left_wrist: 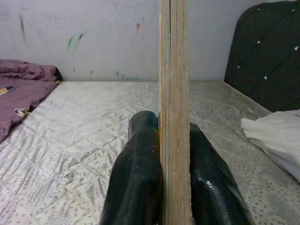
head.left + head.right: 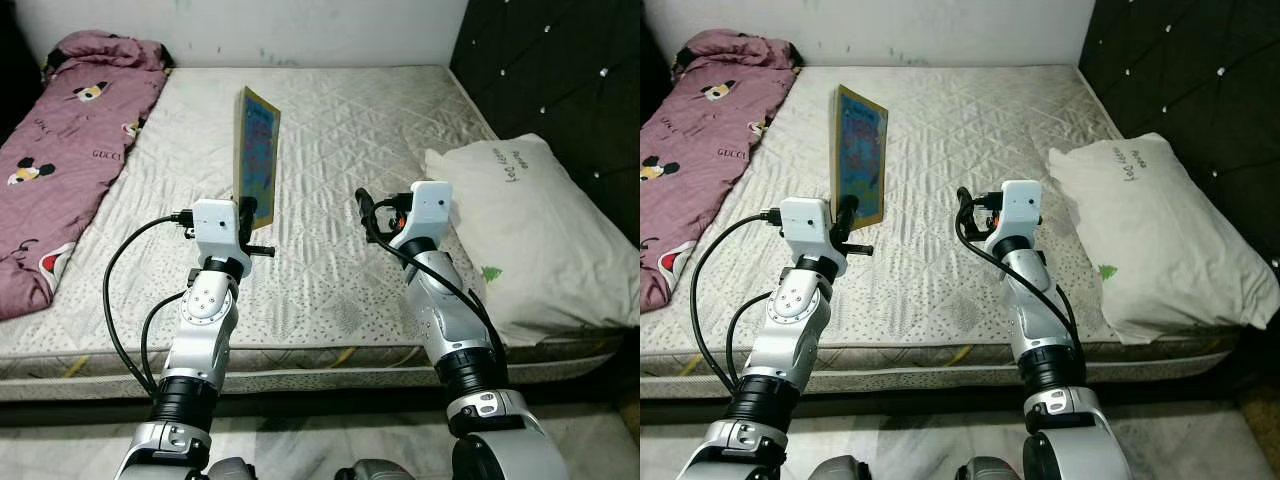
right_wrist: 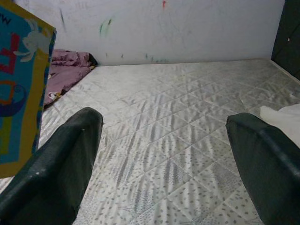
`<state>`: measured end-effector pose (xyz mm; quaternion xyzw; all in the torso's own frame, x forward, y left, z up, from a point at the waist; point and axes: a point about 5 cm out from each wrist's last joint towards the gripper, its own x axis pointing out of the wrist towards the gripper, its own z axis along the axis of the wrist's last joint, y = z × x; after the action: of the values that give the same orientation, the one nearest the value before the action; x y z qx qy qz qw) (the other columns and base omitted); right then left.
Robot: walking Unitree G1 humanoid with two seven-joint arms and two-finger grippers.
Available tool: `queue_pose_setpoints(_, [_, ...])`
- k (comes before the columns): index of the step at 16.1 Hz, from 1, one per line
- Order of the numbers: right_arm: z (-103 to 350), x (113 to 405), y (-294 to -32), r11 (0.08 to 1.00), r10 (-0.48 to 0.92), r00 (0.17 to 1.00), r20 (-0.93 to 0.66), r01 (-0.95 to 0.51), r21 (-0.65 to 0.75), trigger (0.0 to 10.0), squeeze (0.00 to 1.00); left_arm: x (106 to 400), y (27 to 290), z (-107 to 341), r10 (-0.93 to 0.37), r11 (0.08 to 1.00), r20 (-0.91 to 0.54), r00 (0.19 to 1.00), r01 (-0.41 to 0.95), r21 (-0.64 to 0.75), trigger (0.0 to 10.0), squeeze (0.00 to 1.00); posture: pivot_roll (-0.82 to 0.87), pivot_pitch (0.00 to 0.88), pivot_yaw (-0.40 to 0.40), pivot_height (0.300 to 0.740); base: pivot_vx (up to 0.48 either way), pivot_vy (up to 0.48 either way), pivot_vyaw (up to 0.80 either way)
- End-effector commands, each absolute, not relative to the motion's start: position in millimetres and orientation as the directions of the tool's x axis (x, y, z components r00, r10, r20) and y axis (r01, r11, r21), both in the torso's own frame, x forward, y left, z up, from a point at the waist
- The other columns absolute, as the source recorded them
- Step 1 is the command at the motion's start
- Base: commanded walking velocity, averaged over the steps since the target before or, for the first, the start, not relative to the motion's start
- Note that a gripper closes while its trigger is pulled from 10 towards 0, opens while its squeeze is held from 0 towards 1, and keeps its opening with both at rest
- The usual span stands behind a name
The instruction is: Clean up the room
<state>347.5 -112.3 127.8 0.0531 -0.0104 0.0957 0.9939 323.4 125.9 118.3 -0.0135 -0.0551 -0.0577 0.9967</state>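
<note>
Your left tool [image 2: 248, 222] pinches the bottom edge of a thin, stiff picture board [image 2: 256, 155], upright above the mattress [image 2: 340, 150]. It looks light; grip its edges. Your right tool [image 3: 161, 159] hovers open, empty.

The board's [image 2: 256, 155] lower edge sits behind the left gripper [image 2: 245, 215]; beside the board, the blanket [image 2: 60, 150] is perhaps half cropped.
</note>
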Motion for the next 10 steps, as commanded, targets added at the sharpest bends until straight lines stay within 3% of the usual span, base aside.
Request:
queue_pose_setpoints(1, [131.2, 349.2, -112.0, 0.976, 0.191, 0.981, 0.042, -0.195, 0.095, 10.0, 0.00, 326.3, 126.7, 128.5, -0.114, 0.993, 0.150, 0.982, 0.118, -0.017, 10.0, 0.00, -0.14, 0.000, 0.015, 0.740, 0.000, -0.247, 0.00])
queue_pose_setpoints(10, [130.6, 349.2, -111.6, 0.977, 0.191, 0.981, 0.041, -0.194, 0.091, 10.0, 0.00, 326.7, 126.3, 129.1, -0.115, 0.993, 0.152, 0.982, 0.119, -0.016, 10.0, 0.00, -0.14, 0.000, 0.015, 0.740, 0.000, -0.249, 0.00])
